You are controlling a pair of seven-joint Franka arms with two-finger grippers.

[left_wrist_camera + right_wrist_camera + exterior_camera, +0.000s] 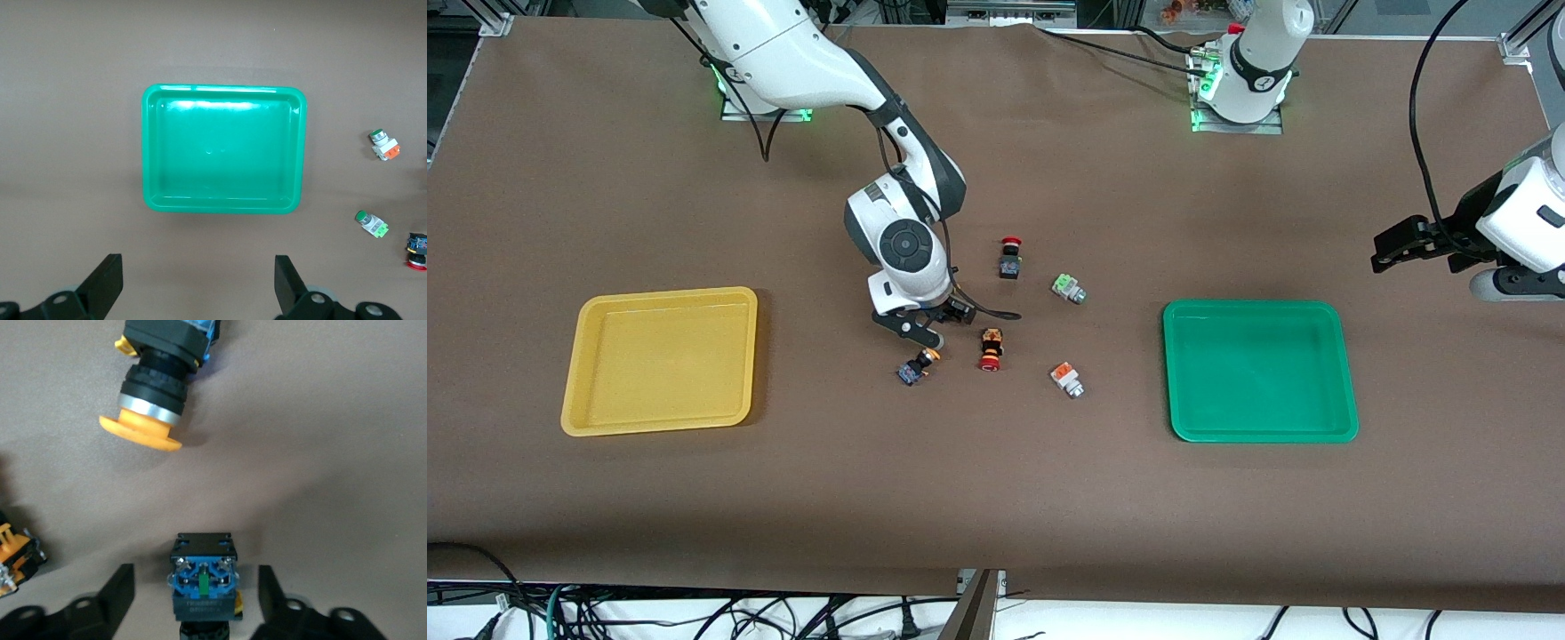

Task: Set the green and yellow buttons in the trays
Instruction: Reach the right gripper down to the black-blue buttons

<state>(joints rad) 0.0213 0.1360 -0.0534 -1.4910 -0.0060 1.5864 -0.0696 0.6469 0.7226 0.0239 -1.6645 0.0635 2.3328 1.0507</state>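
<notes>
The right gripper [935, 325] is low over the middle of the brown table [996, 498]. Its fingers [119, 593] are spread apart, and a yellow button [202, 580] stands on the table in the gap between them. The pads sit just beside the button's black and blue body, not touching it. The claw is released; it grasps nothing.

A second yellow button [917, 365] lies on its side close by, nearer the front camera. Its round cap [140, 435] points toward the gripper.

Two square buttons lie between the gripper and the green tray [1347, 373]. The green-topped button [1068, 287] is farther from the front camera, and the orange-topped button [1066, 378] is nearer to it.

Two red buttons are in the same bunch. The black one [1010, 257] stands farthest from the front camera. The orange and black one [990, 348] lies beside the gripper.

The yellow tray [574, 382] sits toward the right arm's end of the table. No button is in either tray.

The left gripper [1392, 249] waits in the air past the green tray, at the left arm's end of the table. Its fingers [103, 287] are wide apart and hold nothing.
</notes>
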